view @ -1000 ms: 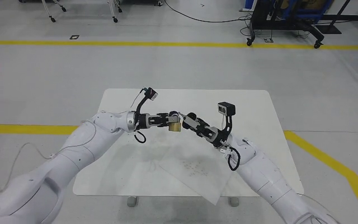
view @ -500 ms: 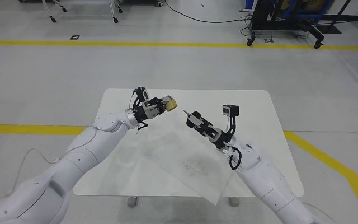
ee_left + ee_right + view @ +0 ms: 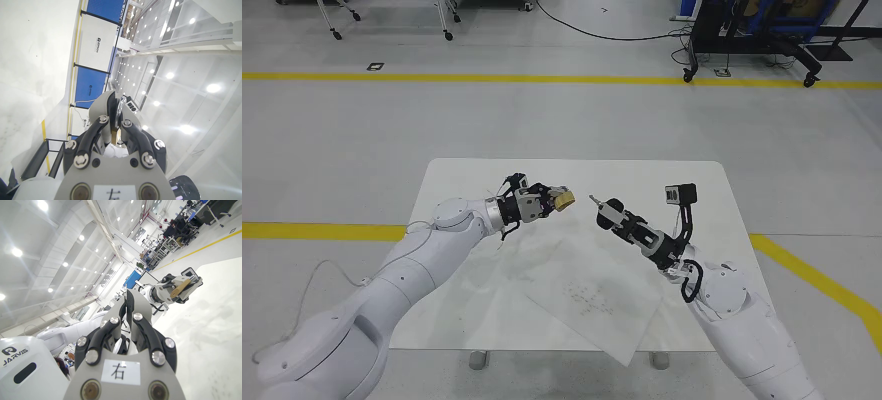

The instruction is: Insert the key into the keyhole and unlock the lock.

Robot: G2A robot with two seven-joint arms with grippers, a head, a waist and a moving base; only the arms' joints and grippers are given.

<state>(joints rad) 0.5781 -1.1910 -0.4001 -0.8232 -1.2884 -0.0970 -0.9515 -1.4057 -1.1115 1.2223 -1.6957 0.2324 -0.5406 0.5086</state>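
— Where's the lock point(image 3: 562, 199)?

— Held up over the table point(image 3: 692, 185) in the left tool point(image 3: 555, 198). Its two fingers are closed tight on the shackle. In the left wrist view the silver shackle shows between the fingertips.

— And the key point(image 3: 593, 200)?

— The right tool point(image 3: 603, 208) has it. Its fingers are pinched together on the key, and the thin blade sticks out past the fingertips. From the right wrist it's seen edge-on, just a sliver.

— Are the two touching?

— No. From the top there's a clear gap between the key's tip and the lock. They're near each other above the far half of the table, and the key's tip is aimed roughly toward the lock.

— How does the lock sit?

— Tilted. In the right wrist view the brass body runs on a slant by the left tool's grip, poking out free of the fingers.

— Anything else down there?

— A white sheet point(image 3: 587, 300) lies askew on the table below both arms. One corner hangs over the near edge.
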